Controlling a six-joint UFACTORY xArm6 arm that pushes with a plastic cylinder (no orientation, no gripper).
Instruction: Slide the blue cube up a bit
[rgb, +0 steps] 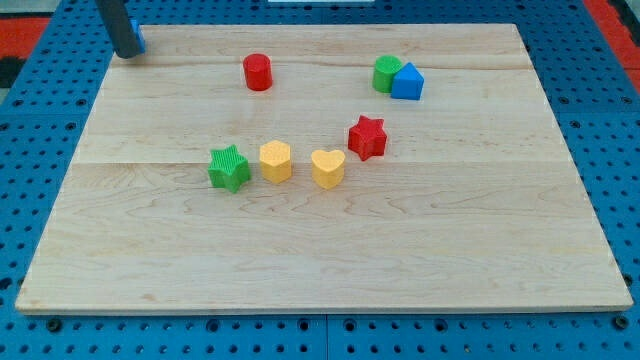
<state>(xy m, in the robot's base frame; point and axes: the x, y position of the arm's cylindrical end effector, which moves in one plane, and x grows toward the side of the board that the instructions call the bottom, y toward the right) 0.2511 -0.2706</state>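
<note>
Up at the view's top left, the dark rod comes down at a slight slant from beyond the frame's upper edge, so only its lower stretch shows; my tip (128, 53) rests at the far left corner of the wooden board (330, 240); no claw ends this arm, just the plain rod, so nothing stands apart or clamped. Mostly hidden behind the rod, the blue cube (139, 38) peeks out only as a sliver on the rod's right side, touching or just beside it; its shape can hardly be made out. Well apart lie the red cylinder (257, 72), a green block (385, 72) touching the blue peaked block (407, 82), the red star (367, 137), green star (229, 167), yellow hexagonal block (275, 160) and yellow heart (327, 168).
</note>
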